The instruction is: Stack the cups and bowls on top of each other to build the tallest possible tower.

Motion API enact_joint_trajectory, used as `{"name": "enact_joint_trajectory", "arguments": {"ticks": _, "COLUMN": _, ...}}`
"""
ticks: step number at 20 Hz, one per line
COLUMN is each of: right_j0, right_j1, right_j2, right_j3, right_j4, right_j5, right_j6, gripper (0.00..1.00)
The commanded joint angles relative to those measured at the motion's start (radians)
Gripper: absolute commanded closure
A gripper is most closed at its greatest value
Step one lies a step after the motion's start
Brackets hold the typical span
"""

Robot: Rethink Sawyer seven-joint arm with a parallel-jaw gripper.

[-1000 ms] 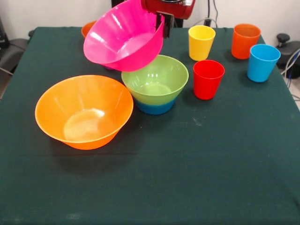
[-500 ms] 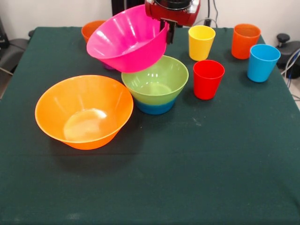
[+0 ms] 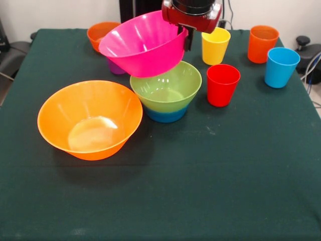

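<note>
The gripper [image 3: 187, 40] comes down at the top of the front view and grasps the pink bowl [image 3: 143, 45] by its right-hand rim. The pink bowl hangs in the air, tilted, its mouth turned up and toward the camera, just above and to the left of the green bowl [image 3: 168, 88]; I cannot tell whether the two touch.

The green bowl stands upright, nested in the blue bowl [image 3: 165, 115], of which only a low band shows beneath it. That pair rests on the counter [image 3: 200, 191] near its middle.

The big orange bowl [image 3: 90, 119] sits upright on the counter, left of the green bowl and close beside it, nearer the camera. A small orange bowl [image 3: 100, 34] stands at the far left, partly hidden behind the pink bowl. Just below the pink bowl's left side a bit of the purple cup [image 3: 115, 66] shows.

To the right, the red cup [image 3: 223, 84] stands upright just beside the green bowl. The yellow cup [image 3: 215, 45] stands behind it, next to the gripper. Farther right are the orange cup [image 3: 263, 43] and the blue cup [image 3: 281, 67], close together, both upright, near the counter's right edge
</note>
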State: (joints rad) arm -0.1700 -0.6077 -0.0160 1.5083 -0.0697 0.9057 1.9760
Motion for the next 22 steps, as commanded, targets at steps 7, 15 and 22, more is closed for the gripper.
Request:
{"name": "enact_joint_trajectory", "arguments": {"ticks": 7, "right_j0": 0.071, "right_j1": 0.048, "right_j2": 0.000, "right_j3": -0.073, "right_j4": 0.059, "right_j5": 0.026, "right_j6": 0.230, "gripper": 1.00}}
{"name": "enact_joint_trajectory", "arguments": {"ticks": 15, "right_j0": 0.085, "right_j1": 0.083, "right_j2": -0.017, "right_j3": -0.089, "right_j4": 0.071, "right_j5": -0.010, "right_j6": 0.228, "gripper": 1.00}}
{"name": "enact_joint_trajectory", "arguments": {"ticks": 22, "right_j0": 0.106, "right_j1": 0.132, "right_j2": -0.048, "right_j3": -0.113, "right_j4": 0.051, "right_j5": -0.064, "right_j6": 0.240, "gripper": 1.00}}
